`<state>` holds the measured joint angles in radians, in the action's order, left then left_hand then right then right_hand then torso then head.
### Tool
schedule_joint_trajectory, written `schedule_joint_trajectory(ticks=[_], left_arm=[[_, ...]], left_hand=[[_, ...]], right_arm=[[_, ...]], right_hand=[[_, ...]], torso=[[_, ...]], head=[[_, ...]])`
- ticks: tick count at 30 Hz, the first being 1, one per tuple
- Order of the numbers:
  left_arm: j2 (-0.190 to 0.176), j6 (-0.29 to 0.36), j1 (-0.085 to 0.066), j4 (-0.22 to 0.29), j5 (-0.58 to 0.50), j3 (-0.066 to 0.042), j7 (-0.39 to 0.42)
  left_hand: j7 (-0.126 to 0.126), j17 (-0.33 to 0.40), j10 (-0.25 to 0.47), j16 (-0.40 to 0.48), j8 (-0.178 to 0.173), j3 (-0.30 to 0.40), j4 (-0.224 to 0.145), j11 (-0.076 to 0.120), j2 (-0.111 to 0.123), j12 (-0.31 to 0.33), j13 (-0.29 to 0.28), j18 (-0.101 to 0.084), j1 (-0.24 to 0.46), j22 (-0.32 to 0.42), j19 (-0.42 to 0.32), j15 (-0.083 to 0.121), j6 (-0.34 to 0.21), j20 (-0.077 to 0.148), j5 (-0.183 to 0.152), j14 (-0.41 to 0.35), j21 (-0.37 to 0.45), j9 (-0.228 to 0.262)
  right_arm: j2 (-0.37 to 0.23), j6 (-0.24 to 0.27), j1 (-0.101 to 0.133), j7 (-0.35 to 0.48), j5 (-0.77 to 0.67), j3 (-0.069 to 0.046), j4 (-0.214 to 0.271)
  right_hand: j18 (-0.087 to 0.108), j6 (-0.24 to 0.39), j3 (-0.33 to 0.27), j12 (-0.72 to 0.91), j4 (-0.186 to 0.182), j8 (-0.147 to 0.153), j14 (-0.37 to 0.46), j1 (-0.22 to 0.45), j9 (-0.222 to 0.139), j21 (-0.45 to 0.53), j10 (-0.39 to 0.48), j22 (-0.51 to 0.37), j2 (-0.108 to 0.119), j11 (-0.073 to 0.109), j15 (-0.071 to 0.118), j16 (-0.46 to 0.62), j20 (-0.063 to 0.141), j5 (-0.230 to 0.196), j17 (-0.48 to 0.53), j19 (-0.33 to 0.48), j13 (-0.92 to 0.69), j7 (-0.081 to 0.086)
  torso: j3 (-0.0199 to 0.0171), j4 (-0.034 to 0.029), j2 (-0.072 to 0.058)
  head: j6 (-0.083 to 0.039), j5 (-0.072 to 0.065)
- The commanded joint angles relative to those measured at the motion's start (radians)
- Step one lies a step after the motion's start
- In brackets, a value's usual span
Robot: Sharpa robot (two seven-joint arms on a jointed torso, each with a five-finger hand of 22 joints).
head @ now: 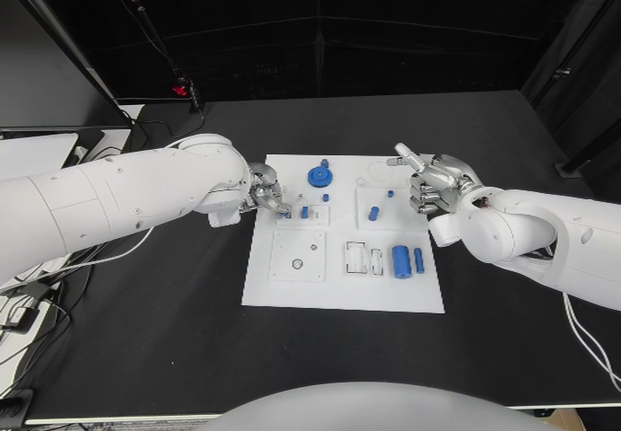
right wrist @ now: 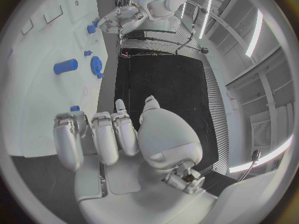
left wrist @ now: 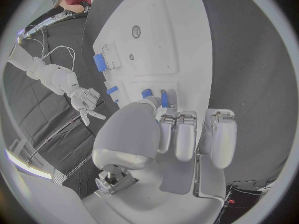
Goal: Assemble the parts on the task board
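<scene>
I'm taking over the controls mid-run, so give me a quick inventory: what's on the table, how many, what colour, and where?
task board: one, white, middle of the black table.
gear: one, blue, far end of the board.
large cylinder: one, blue, lying on the board's right side, near half.
thin peg: one, blue, just right of the large cylinder.
small parts: five, blue, mid-board; two by the left hand, one further in, two right of centre.
cables: several, pale, off the table's left edge.
left hand: silver, at the board's left edge, fingertips by a small part.
right hand: silver, at the board's right edge, holds nothing visible.
</scene>
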<state>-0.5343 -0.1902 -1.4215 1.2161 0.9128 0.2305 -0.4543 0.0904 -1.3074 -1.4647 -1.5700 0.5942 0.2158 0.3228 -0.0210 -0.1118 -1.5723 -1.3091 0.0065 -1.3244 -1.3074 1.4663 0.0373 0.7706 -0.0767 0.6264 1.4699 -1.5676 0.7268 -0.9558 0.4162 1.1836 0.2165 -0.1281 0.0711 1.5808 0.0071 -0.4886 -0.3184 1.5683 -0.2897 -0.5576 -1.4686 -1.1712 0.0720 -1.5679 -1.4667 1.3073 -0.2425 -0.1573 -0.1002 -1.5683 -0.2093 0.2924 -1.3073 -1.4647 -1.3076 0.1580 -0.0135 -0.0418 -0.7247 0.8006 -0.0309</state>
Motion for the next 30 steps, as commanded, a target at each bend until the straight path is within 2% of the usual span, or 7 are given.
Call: schedule_joint_trajectory(ticks=[1, 30], left_arm=[[0.001, -0.034, 0.01, -0.001, 0.004, 0.006, -0.03], [0.009, -0.053, 0.013, -0.002, 0.004, 0.006, -0.032]], left_hand=[[-0.004, -0.263, -0.106, -0.001, -0.007, 0.036, -0.027, -0.003, -0.003, 0.002, -0.262, -0.006, 0.012, -0.263, 0.104, 0.0, -0.003, -0.001, -0.008, 0.101, -0.003, -0.002], [-0.001, -0.263, -0.106, -0.001, -0.01, 0.037, -0.027, -0.006, -0.003, 0.002, -0.262, -0.006, 0.042, -0.263, 0.104, -0.003, -0.012, -0.004, -0.022, 0.101, -0.003, -0.004]], right_arm=[[0.0, -0.009, 0.001, 0.009, -0.001, 0.0, 0.003], [0.0, -0.009, 0.001, 0.011, 0.0, 0.0, 0.002]], right_hand=[[-0.007, 0.006, 0.003, 0.003, 0.0, -0.004, -0.102, -0.01, 0.001, -0.003, -0.104, 0.263, -0.003, -0.006, -0.007, -0.002, -0.006, 0.006, -0.263, -0.106, -0.263, 0.078], [-0.007, 0.006, 0.003, 0.003, 0.0, -0.004, -0.102, -0.01, 0.001, -0.003, -0.104, 0.263, -0.003, -0.006, -0.007, -0.002, -0.006, 0.006, -0.263, -0.106, -0.263, 0.078]], torso=[[-0.0002, -0.0001, 0.0], [0.0001, 0.0002, 0.0]], head=[[0.0, 0.0], [0.004, -0.004]])
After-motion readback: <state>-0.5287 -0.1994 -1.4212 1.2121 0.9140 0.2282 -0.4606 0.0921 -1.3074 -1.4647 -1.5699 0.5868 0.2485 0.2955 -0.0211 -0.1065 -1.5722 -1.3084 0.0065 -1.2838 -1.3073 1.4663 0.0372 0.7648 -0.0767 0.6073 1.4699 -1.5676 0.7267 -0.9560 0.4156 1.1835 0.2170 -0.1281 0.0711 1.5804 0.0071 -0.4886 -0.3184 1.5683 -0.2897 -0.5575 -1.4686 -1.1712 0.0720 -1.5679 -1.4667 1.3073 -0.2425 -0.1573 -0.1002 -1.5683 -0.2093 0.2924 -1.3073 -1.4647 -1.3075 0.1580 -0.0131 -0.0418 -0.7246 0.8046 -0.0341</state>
